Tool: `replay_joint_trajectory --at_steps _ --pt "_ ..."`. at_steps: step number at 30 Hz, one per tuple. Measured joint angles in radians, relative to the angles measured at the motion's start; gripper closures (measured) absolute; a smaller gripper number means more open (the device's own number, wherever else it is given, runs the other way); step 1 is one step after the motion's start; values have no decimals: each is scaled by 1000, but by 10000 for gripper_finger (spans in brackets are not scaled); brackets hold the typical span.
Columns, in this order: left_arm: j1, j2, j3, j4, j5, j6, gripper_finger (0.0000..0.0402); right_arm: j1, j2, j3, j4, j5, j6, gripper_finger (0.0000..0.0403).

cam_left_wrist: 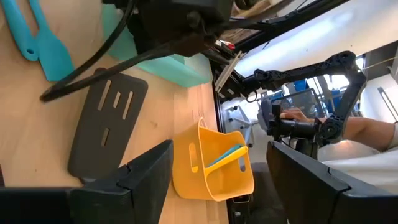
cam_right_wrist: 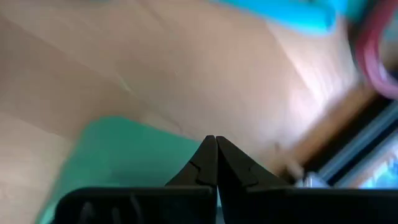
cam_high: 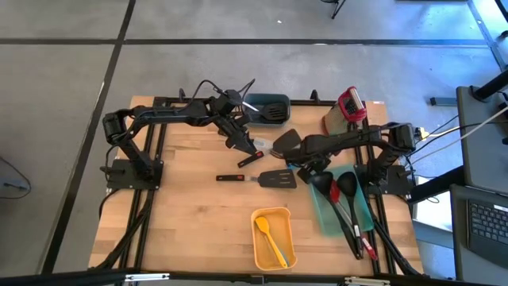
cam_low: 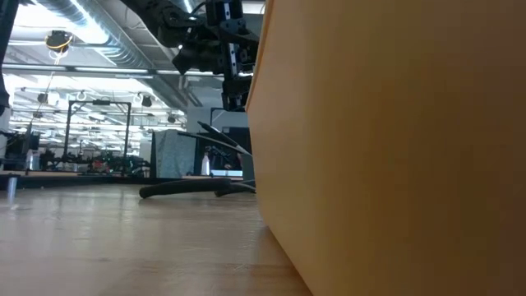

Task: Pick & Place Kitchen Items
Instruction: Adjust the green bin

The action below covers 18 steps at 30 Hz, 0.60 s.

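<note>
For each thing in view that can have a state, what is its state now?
Left pincer: open, empty, above the table.
Right pincer: shut, holding the teal tray's rim.
Black turner: lying flat on the table.
Yellow bin: upright, a yellow utensil inside.
Teal tray: holds black ladles.

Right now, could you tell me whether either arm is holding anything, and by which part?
The teal tray is held. The left gripper is open and empty above the black turner; the right gripper is shut on the tray's rim.

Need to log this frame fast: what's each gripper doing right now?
Left gripper: open, holding nothing, above the black turner.
Right gripper: closed on the teal tray's rim, over the table.
</note>
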Motion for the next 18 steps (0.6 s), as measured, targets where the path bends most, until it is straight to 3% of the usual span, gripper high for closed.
replay_joint_trajectory --at_steps 18 --pt "0 0 0 0 -18 8 148 157 0 0 -26 -176 238 403"
